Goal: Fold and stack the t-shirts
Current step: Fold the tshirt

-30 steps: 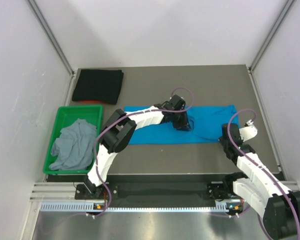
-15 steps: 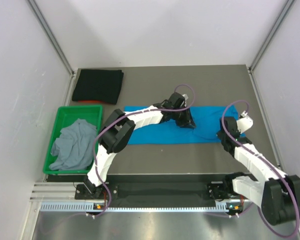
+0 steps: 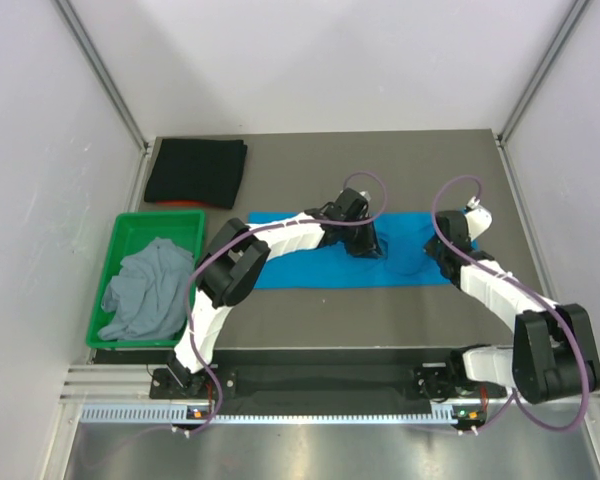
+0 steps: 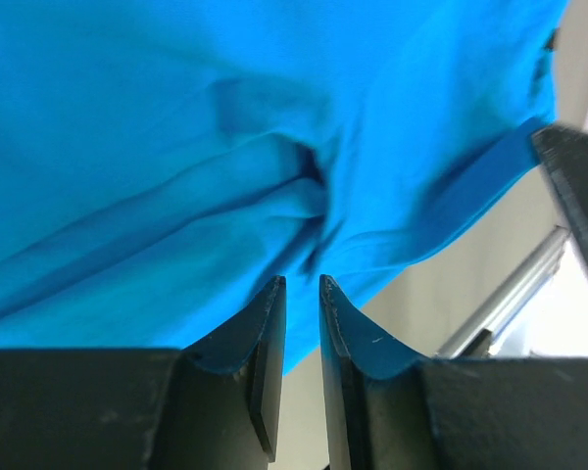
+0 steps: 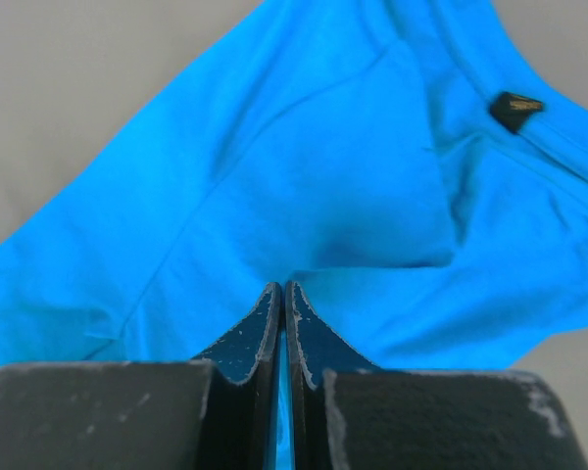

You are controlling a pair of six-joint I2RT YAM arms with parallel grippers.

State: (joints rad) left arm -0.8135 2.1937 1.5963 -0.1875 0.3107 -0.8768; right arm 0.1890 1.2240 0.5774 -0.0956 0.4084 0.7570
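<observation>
A: Where is the blue t-shirt (image 3: 290, 268)?

B: Spread mostly flat as a long band across the middle of the dark surface (image 3: 380, 170), with some creases toward its right end.

A: And the hands on it?

B: The right hand (image 5: 282, 286) is holding the shirt's right end up off the table. Its fingers are pressed together with a thin sliver of blue cloth between them, so it is pinching the fabric. A small black tag (image 5: 514, 106) sits on the cloth just past it.

A: The left one?

B: The left hand (image 4: 302, 282) reaches out to the shirt's middle. Its fingers stand close with a narrow slit between them, and the tips meet a bunched fold. I cannot tell whether any cloth is caught.

A: What else is around?

B: A folded black t-shirt (image 3: 196, 172) lies at the far left corner, well apart from the blue one. Nearer, at the left edge, a green bin (image 3: 160, 217) holds a crumpled grey t-shirt (image 3: 150, 290).
</observation>
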